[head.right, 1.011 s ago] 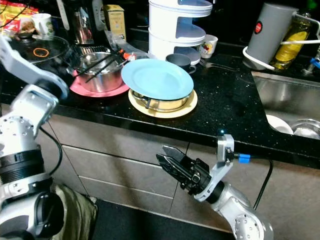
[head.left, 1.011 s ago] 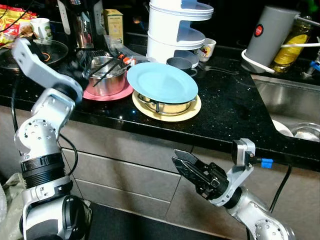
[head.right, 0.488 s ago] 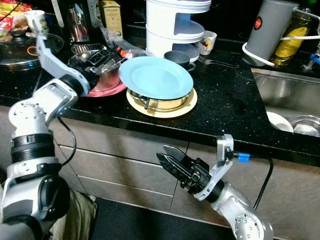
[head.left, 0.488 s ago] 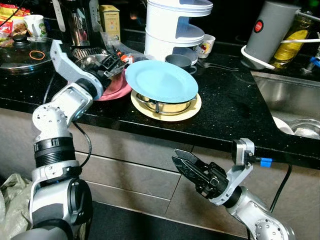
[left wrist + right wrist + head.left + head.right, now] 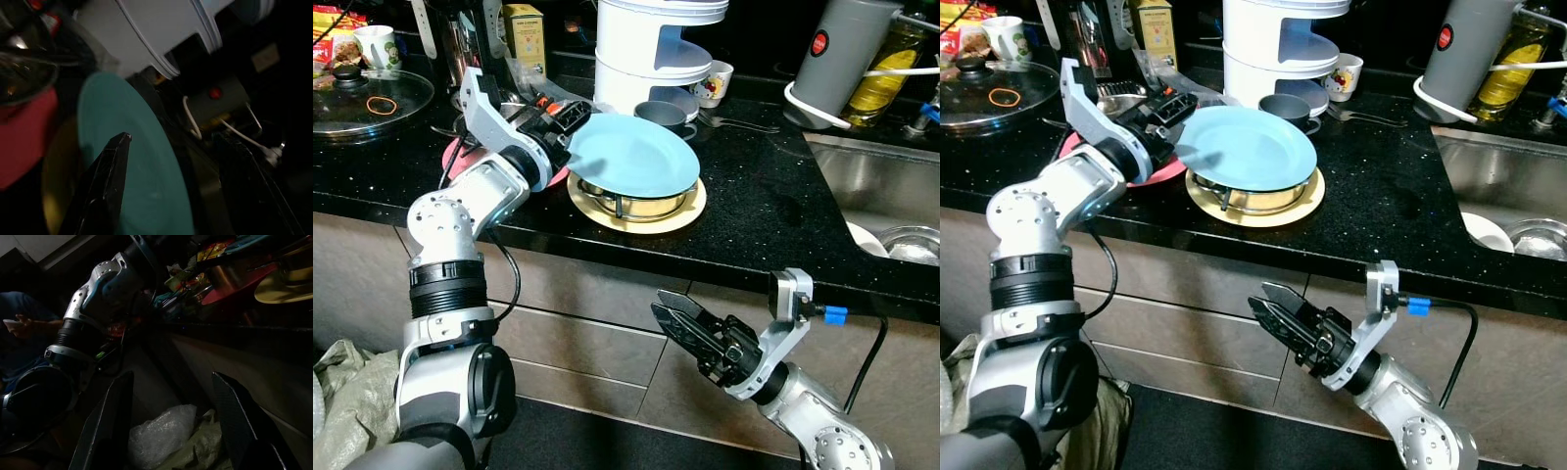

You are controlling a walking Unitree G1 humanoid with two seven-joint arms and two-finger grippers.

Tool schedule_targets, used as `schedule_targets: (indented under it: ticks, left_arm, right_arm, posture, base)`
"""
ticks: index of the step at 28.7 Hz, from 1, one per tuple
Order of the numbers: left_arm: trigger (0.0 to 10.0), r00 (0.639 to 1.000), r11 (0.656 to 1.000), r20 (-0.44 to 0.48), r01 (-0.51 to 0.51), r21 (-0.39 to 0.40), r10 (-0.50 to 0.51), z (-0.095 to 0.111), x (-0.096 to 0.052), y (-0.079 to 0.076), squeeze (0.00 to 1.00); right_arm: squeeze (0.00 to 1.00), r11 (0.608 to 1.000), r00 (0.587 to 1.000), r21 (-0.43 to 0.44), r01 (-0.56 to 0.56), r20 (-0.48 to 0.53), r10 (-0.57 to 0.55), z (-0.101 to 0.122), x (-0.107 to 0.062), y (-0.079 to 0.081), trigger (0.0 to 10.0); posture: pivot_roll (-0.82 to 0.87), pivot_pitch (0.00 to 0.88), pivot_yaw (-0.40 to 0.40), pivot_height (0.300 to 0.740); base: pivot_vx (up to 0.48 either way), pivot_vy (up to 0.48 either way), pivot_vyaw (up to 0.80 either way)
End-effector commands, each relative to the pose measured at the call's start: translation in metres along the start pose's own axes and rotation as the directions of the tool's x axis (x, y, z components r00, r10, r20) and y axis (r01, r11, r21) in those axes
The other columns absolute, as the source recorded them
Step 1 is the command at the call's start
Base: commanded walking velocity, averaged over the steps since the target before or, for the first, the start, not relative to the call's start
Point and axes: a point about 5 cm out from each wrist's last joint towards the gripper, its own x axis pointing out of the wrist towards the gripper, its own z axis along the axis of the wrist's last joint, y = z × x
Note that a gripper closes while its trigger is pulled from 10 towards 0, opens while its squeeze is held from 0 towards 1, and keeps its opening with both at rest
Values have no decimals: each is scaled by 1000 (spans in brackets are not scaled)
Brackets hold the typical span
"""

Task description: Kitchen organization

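Standing on the black table (image 5: 754, 211): one light-blue plate (image 5: 634, 156), lying tilted on one metal bowl (image 5: 636, 206) that sits on one cream plate (image 5: 677, 214); one pink plate (image 5: 1151, 172) just beside, one white tiered rack (image 5: 658, 49), two mugs (image 5: 714, 83) near it, one glass lid (image 5: 367, 98). Left gripper (image 5: 570, 116) at the blue plate's rim, fingers (image 5: 105, 183) spread wide. Right gripper (image 5: 680, 318) hangs below the table edge, fingers parted.

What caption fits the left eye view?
Left hand reaching the blue plate atop a steel bowl on the counter.
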Motion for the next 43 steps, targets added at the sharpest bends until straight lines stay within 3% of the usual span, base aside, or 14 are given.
schedule_targets:
  ticks: [1,7,14,23,30,43]
  left_arm:
    - [10000,1000,999,0,-28,17,28,-2,1,-3,0]
    - [10000,992,992,-13,-127,-2,127,-8,2,2,0]
    - [10000,989,989,1,-151,0,151,-7,2,2,0]
    - [10000,969,969,4,-247,-16,247,-5,1,21,0]
    - [10000,970,968,-4,-244,-52,244,-3,6,31,0]
    - [10000,983,982,-45,-182,-42,180,-9,14,29,0]
  right_arm:
    - [0,1000,1000,-13,16,0,-16,2,-2,0,10000]
    - [0,1000,1000,-14,17,-1,-17,1,-1,0,10000]
    - [0,1000,1000,-14,18,-2,-18,1,-1,-1,10000]
    - [0,1000,1000,-14,22,-2,-22,1,1,0,10000]
    - [0,1000,1000,-13,27,-6,-28,0,-1,0,10000]
    - [0,999,999,-17,38,-4,-38,-1,-2,0,10000]
  posture:
    - [58,39,-61,740]
    - [58,38,-59,740]
    - [59,37,-58,740]
    - [58,38,-58,740]
    - [48,30,-61,740]
    - [32,21,-55,740]
  base:
    - [0,0,0]
    - [0,0,0]
    - [0,0,0]
    - [0,0,0]
    - [0,0,0]
    - [0,0,0]
